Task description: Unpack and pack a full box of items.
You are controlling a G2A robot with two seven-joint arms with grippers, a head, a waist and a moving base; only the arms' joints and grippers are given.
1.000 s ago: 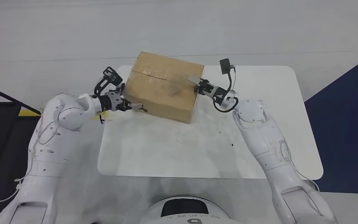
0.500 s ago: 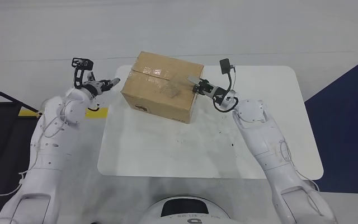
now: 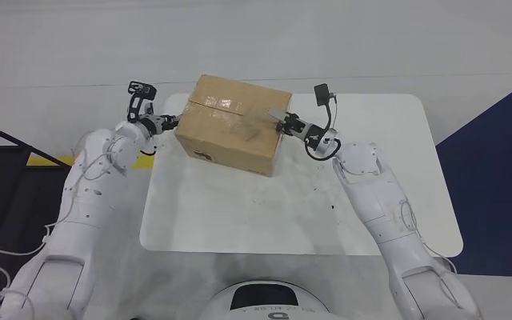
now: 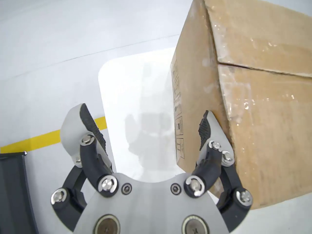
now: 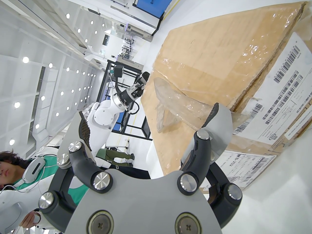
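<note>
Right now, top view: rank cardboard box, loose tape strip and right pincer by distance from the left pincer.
1. cardboard box, beside the left pincer.
2. loose tape strip, on box top.
3. right pincer, box's far edge.

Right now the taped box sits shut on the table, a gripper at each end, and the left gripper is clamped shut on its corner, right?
Not quite. The left gripper is open, not clamped: the left wrist view shows its fingers spread wide, one beside the corner of the box. The rest holds: the box sits shut on the table, with the right gripper at its other end.
</note>
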